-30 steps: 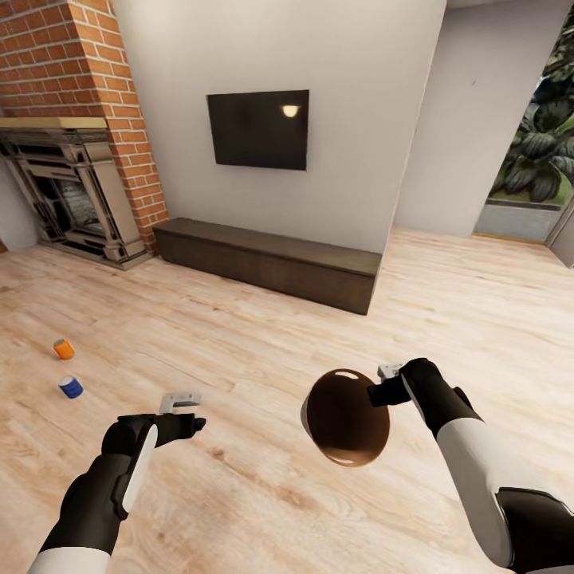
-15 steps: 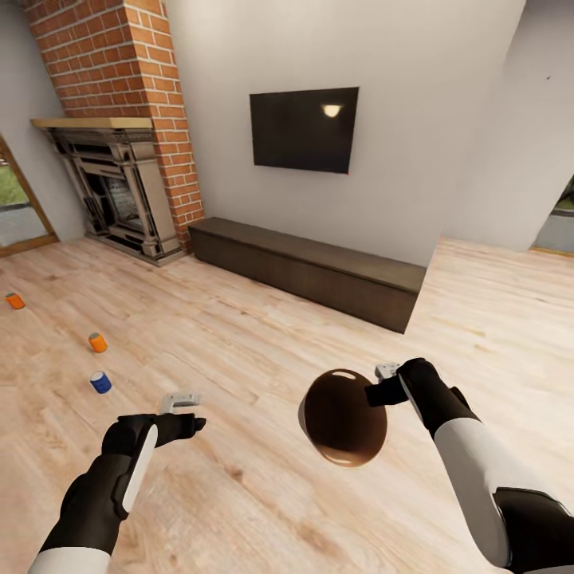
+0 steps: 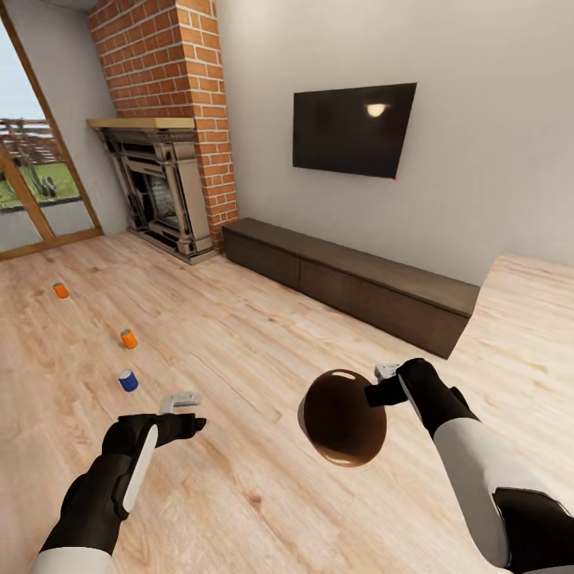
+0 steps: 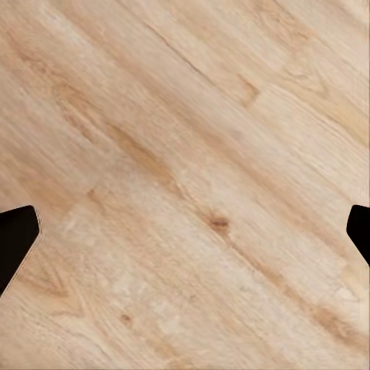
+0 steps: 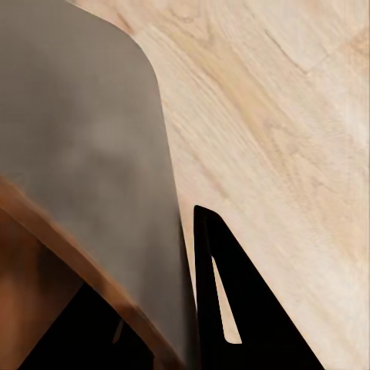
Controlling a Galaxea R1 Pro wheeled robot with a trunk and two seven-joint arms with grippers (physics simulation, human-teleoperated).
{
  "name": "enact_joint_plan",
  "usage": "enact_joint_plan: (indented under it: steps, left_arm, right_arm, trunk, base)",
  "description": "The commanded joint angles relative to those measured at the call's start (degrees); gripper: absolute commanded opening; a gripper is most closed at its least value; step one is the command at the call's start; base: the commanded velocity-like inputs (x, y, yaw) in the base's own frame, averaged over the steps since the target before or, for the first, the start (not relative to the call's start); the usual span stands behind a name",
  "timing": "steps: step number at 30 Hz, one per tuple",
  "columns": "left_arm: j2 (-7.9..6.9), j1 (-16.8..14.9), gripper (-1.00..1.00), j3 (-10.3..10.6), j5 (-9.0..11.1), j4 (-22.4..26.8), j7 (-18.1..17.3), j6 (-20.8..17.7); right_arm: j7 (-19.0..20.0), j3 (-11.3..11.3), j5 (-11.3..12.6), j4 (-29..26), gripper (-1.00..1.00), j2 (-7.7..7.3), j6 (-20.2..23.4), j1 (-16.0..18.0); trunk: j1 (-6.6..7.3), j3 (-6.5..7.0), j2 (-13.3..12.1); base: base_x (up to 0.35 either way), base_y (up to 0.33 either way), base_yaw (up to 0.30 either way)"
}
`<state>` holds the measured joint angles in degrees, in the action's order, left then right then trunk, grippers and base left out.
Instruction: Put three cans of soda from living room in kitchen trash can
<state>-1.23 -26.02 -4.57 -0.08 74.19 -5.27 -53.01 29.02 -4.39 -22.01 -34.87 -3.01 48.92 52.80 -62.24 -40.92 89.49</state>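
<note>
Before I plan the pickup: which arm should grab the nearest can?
Left, probably. The left gripper is open and empty, on the side of the blue can. The right gripper holds the trash can.

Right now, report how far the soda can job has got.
Done: nothing binned yet. In hand: the right gripper holds the round glossy brown bin by its rim, off the floor; the left gripper is open, with nothing between its jaws. Left: two small orange cylinders and a blue one lie on the light wood plank floor.

The right tool (image 3: 381, 381) sits partly hidden behind the trash can (image 3: 344, 417).
</note>
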Motion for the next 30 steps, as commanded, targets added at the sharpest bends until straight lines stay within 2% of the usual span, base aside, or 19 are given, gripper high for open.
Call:
enact_joint_plan:
  steps: [1, 30]
  left_arm:
    - [0.0, 0.0, 1.0, 0.0, 0.0, 0.0, 0.0, 0.0]
    - [-0.09, 0.0, 1.0, -0.1, 0.2, 0.0, 0.0, 0.0]
  right_arm:
    - [0.3, -0.1, 1.3, 0.0, -1.0, 0.02, 0.3, 0.0]
    - [0.3, 0.0, 1.3, 0.1, -1.0, 0.13, 0.3, 0.0]
  trunk:
    - [0.0, 0.01, 0.0]
    - [0.0, 0.01, 0.0]
  base:
    - [0.323, 0.0, 0.259]
    - [0.323, 0.0, 0.259]
